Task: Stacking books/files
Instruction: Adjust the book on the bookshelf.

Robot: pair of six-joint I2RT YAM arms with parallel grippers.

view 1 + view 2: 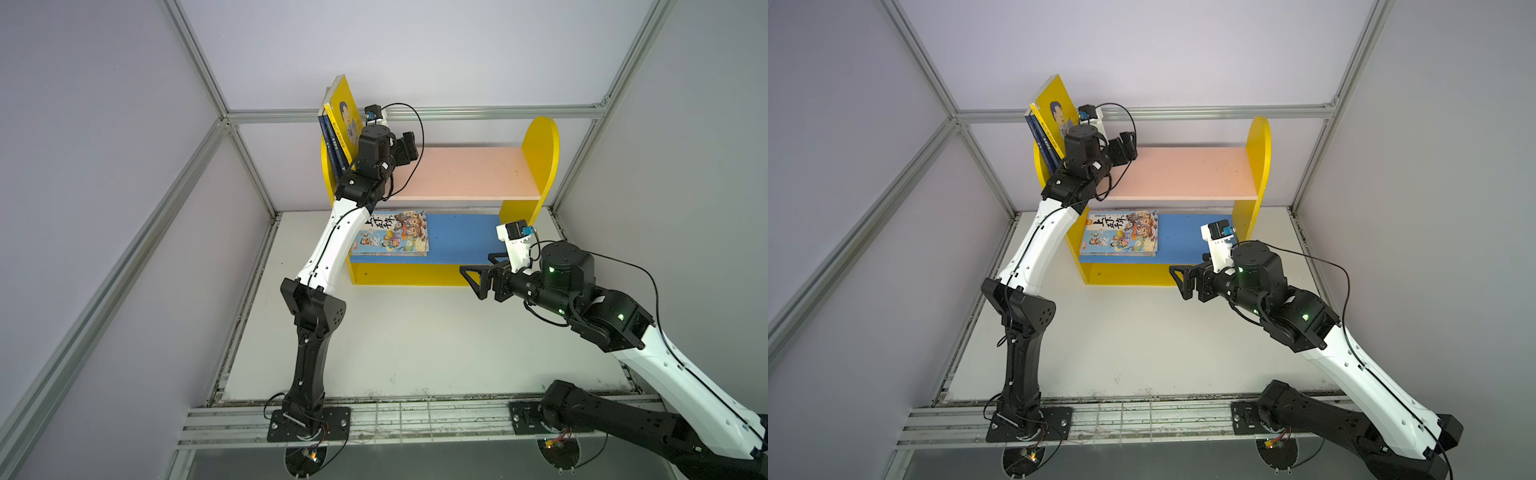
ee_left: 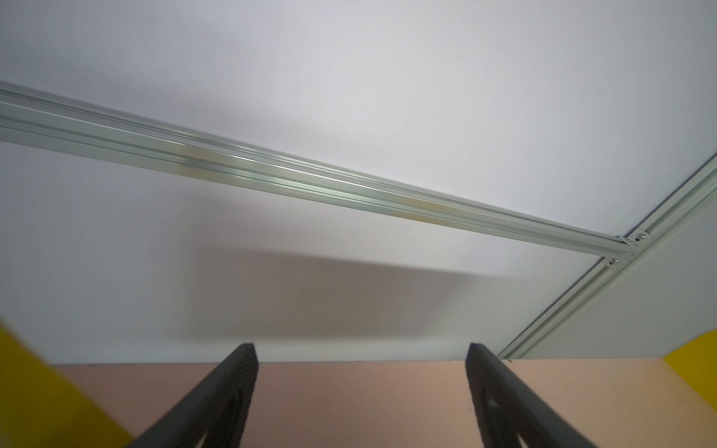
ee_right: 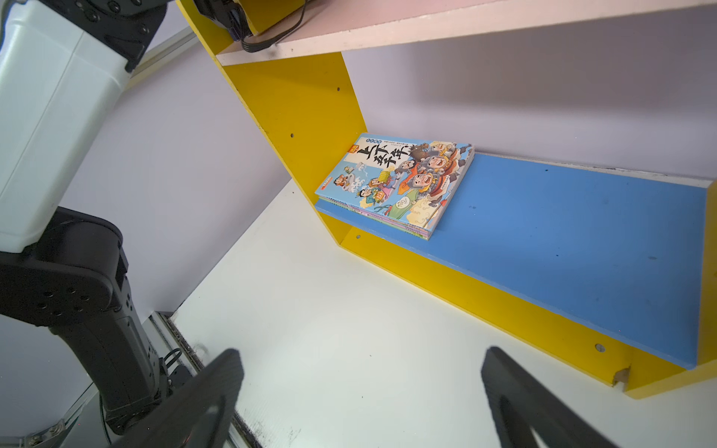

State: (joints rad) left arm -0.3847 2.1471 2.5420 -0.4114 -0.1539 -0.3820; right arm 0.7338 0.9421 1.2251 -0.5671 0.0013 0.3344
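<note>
A flat stack of thin cartoon-cover books, light blue one on top [image 1: 392, 233] [image 1: 1121, 233] [image 3: 395, 182], lies at the left end of the blue lower shelf. On the pink upper shelf a yellow cartoon-boy book [image 1: 347, 114] [image 1: 1057, 110] and navy books [image 1: 332, 145] [image 1: 1040, 141] stand leaning against the yellow left side. My left gripper [image 1: 409, 145] [image 1: 1126, 145] [image 2: 361, 349] hovers over the pink shelf just right of them, open and empty. My right gripper [image 1: 473, 282] [image 1: 1179, 282] [image 3: 361, 355] is open and empty above the white table, in front of the shelf unit's right half.
The shelf unit has yellow side panels [image 1: 540, 153], a pink upper board [image 1: 469, 170] and a blue lower board [image 1: 465, 237] [image 3: 562, 240]. It stands at the back of the white table [image 1: 415, 345]. Aluminium frame rails [image 1: 478, 112] and grey walls enclose the cell.
</note>
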